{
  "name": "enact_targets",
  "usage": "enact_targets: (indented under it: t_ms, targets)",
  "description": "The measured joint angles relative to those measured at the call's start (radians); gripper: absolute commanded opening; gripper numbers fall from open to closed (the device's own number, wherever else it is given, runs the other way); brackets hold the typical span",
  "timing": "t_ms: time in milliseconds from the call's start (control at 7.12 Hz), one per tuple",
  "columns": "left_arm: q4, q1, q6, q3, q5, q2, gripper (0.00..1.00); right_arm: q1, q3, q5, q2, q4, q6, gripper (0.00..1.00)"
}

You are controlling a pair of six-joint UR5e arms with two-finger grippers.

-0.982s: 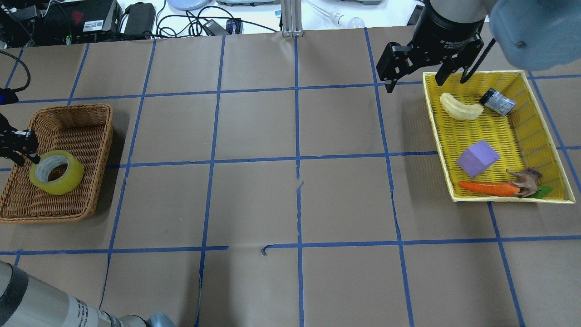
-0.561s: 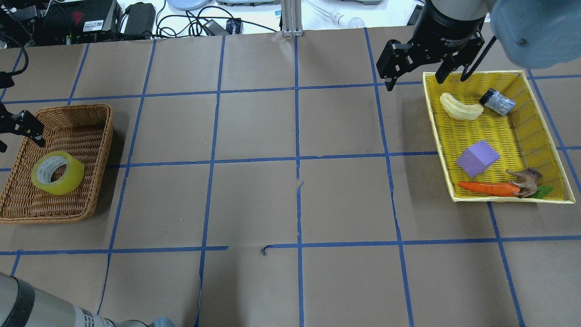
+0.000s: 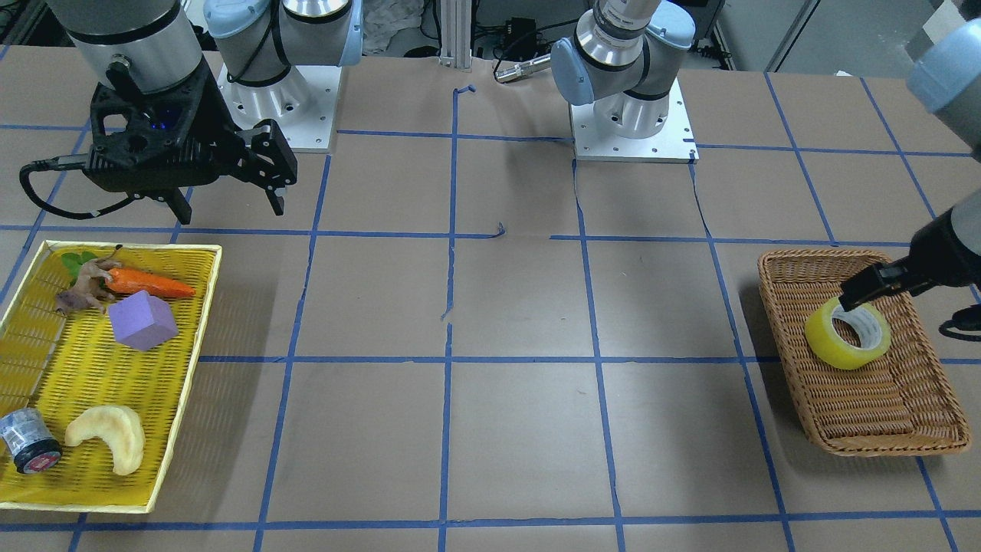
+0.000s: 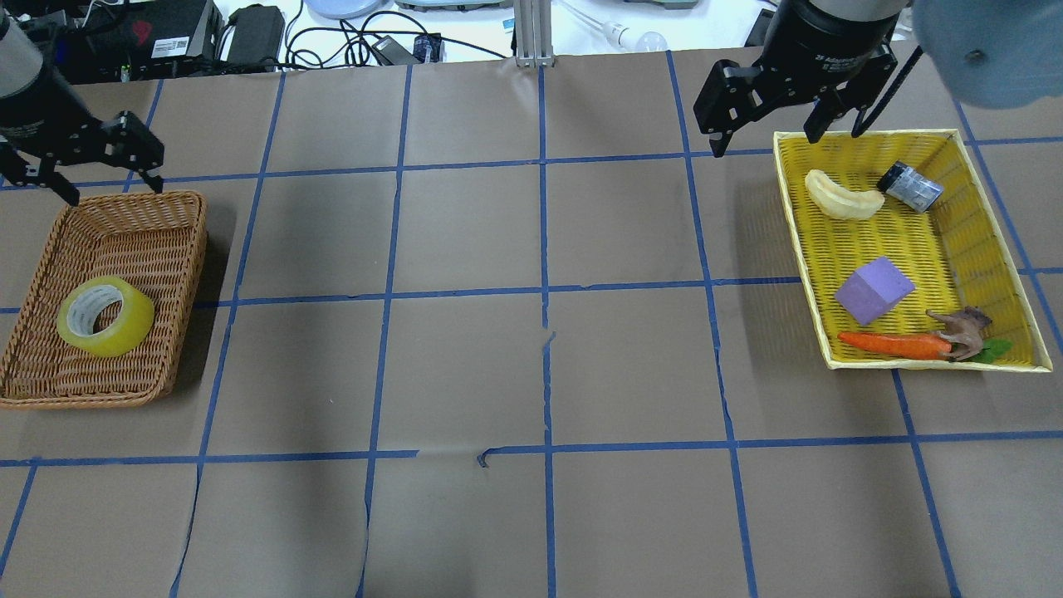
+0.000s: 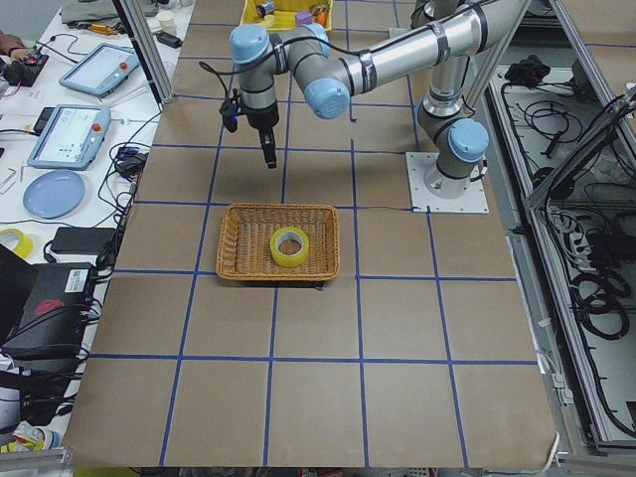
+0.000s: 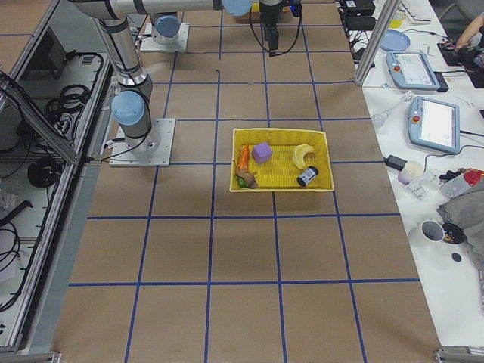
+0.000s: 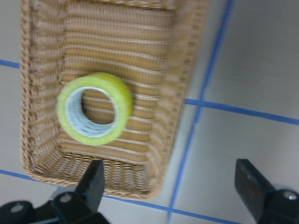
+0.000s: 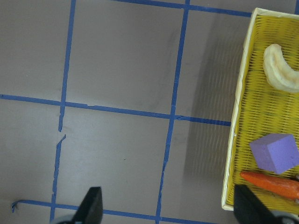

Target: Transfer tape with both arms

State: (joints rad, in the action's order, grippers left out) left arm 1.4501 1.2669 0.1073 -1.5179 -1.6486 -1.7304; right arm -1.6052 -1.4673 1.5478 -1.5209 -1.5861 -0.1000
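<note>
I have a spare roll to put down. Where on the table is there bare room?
The wide middle of the table, between the wicker basket and the yellow tray, is bare. The tray is crowded: carrot, purple block and more; the basket holds the tape.

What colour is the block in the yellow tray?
Purple. The block shows best in the overhead exterior view.

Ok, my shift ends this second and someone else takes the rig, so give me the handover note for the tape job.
Left gripper: open, empty, raised clear of the wicker basket, having just backed off the tape.
Right gripper: open, empty, raised high beside the yellow tray.
Tape: lying flat in the wicker basket, no longer held.
Done: tape seemingly delivered and released.
Left: probably only pulling both grippers clear.
</note>
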Motion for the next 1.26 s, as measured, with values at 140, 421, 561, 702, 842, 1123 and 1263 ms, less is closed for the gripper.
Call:
enact_targets:
  t_ms: [140, 421, 561, 702, 842, 1123, 1263]
  targets:
    - [0.003, 0.090, -0.063, -0.003, 0.020, 0.029, 1.00, -0.001, 0.003, -0.003, 0.000, 0.008, -0.002, 1.00]
    - [0.003, 0.249, -0.124, -0.004, 0.064, 0.055, 1.00, 0.002, 0.002, -0.002, -0.015, 0.025, -0.009, 1.00]
    - [0.002, 0.303, -0.132, -0.003, 0.081, 0.060, 1.00, 0.001, -0.002, -0.003, -0.022, 0.025, -0.012, 1.00]
    - [0.002, 0.335, -0.137, -0.005, 0.111, 0.063, 1.00, 0.000, -0.006, -0.003, -0.024, 0.023, -0.013, 1.00]
    - [0.002, 0.348, -0.137, -0.008, 0.138, 0.065, 1.00, 0.001, -0.007, -0.002, -0.024, 0.023, -0.013, 1.00]
    - [0.005, 0.348, -0.128, -0.009, 0.151, 0.071, 1.00, 0.002, -0.008, 0.003, -0.024, 0.025, -0.012, 1.00]
    - [0.011, 0.343, -0.125, -0.009, 0.151, 0.074, 1.00, 0.002, -0.008, 0.005, -0.024, 0.028, -0.012, 1.00]
